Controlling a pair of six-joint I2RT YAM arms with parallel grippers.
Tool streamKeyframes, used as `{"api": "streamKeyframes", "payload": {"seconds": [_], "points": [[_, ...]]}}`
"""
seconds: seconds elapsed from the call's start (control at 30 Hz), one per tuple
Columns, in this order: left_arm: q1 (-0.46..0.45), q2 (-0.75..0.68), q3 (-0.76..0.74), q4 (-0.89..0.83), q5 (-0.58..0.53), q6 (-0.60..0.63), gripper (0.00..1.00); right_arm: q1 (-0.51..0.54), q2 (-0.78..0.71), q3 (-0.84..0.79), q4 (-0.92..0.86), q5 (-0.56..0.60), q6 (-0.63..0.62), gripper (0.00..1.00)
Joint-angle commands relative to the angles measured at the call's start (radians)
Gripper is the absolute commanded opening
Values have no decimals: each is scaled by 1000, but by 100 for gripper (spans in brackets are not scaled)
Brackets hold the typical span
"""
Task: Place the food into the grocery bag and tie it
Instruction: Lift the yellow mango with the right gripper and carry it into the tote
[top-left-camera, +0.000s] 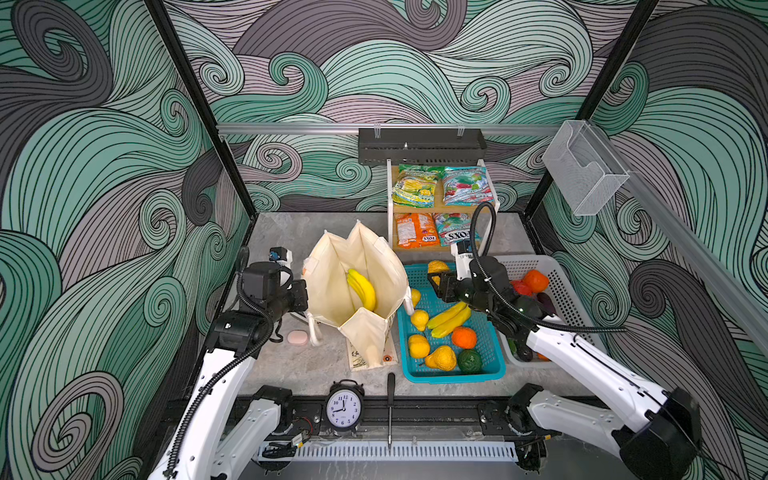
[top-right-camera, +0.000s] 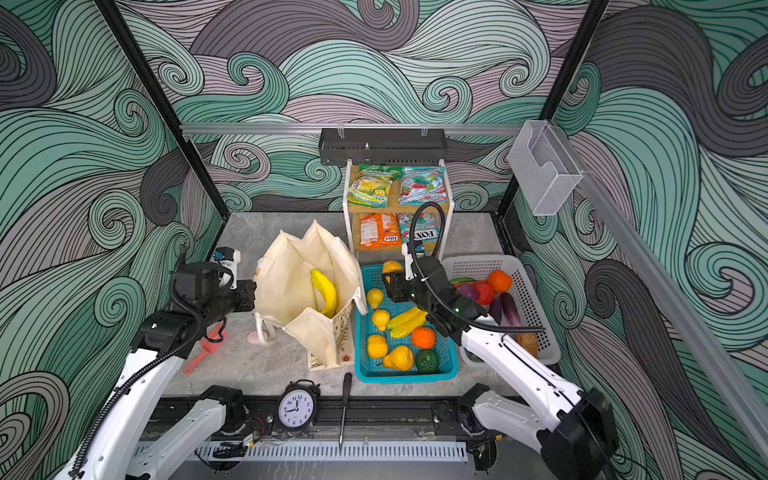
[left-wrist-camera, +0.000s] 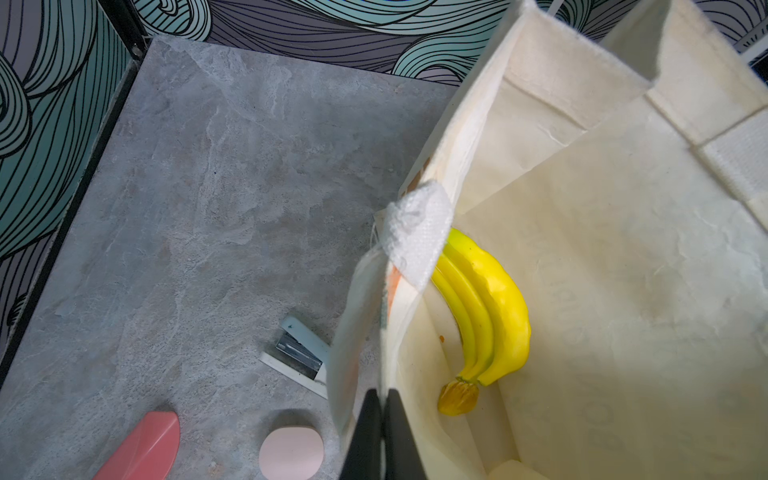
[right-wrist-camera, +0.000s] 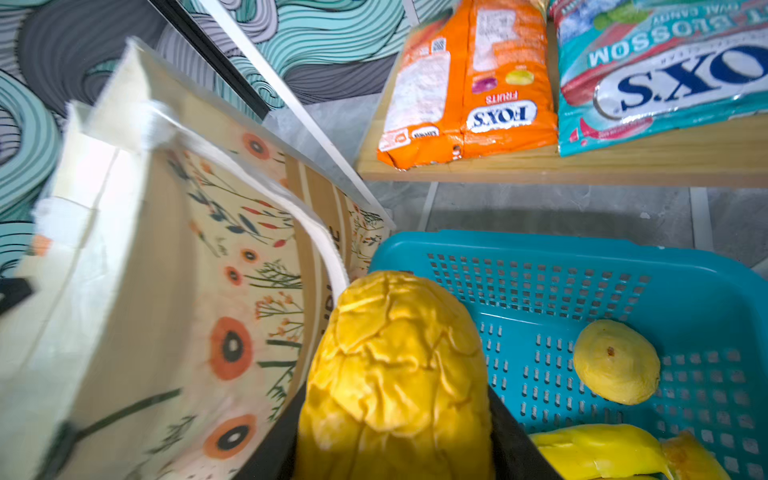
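Yellow wrinkly toy fruit (right-wrist-camera: 395, 353) is clamped between your right gripper (right-wrist-camera: 397, 432) jaws, cream canvas floral tote (right-wrist-camera: 166, 291) just beside it. Your left gripper (left-wrist-camera: 382, 399) is pinched tight on the tote's rim.

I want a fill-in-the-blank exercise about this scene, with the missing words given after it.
1. Inside the grocery bag lies one yellow bunch of ____.
2. The right gripper holds a bumpy yellow fruit; the left gripper pinches the rim of the ____.
3. The shelf holds ____ candy packets.
4. The purple eggplant lies in the ____ basket.
Missing words: bananas; bag; four; white.
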Motion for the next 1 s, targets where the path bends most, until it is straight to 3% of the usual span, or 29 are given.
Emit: {"api": "streamKeyframes", "payload": {"seconds": [0.0,0.13,0.43,0.97], "points": [[5,-12,3,1,10,5,0,19,-20,94,-94,-38,-58,34],[4,-12,2,5,19,6,0,73,-12,197,-142,-39,-82,34],[3,-13,0,6,20,12,0,219,156,398,-155,-42,-104,33],[5,-14,-2,15,35,11,0,343,625,758,-330,-228,-190,34]]}}
